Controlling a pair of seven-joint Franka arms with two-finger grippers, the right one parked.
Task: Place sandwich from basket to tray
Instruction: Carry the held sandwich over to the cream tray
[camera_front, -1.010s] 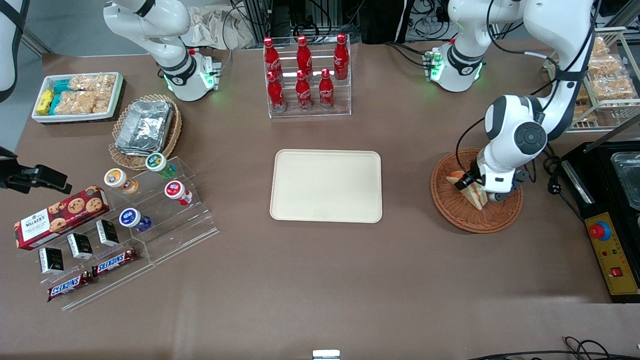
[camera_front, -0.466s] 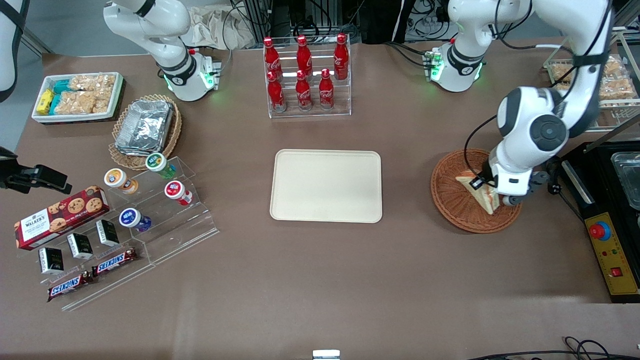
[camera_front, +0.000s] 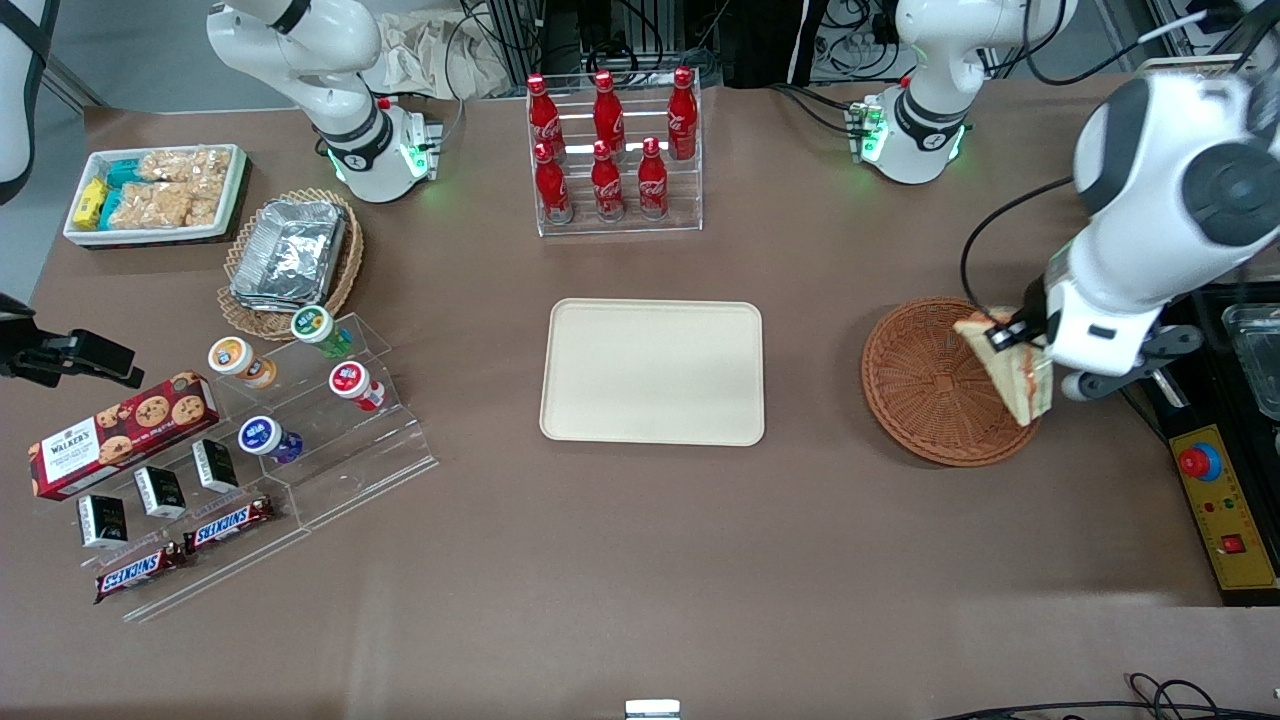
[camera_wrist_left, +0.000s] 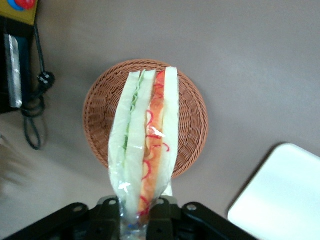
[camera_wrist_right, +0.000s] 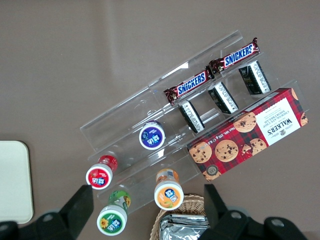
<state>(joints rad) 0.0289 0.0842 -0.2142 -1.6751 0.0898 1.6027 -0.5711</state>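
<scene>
My left gripper (camera_front: 1022, 345) is shut on the sandwich (camera_front: 1008, 372), a plastic-wrapped wedge of pale bread. It hangs lifted above the edge of the round reddish-brown wicker basket (camera_front: 925, 385) that lies toward the working arm's end. In the left wrist view the sandwich (camera_wrist_left: 145, 145) shows green and orange-red filling layers, pinched at its narrow end in the gripper (camera_wrist_left: 136, 215), with the basket (camera_wrist_left: 97, 120) below it holding nothing else. The cream-beige tray (camera_front: 652, 371) lies flat at the table's middle, and its corner (camera_wrist_left: 280, 200) shows in the wrist view.
A rack of red bottles (camera_front: 612, 150) stands farther from the front camera than the tray. A black control box with a red button (camera_front: 1215, 490) sits at the working arm's end. Clear tiered shelves with snacks (camera_front: 250, 440) and a foil-tray basket (camera_front: 290, 260) lie toward the parked arm's end.
The gripper has risen with the sandwich, lifting it out of the basket and drifting toward the working arm's end. The basket's bottom now shows bare.
</scene>
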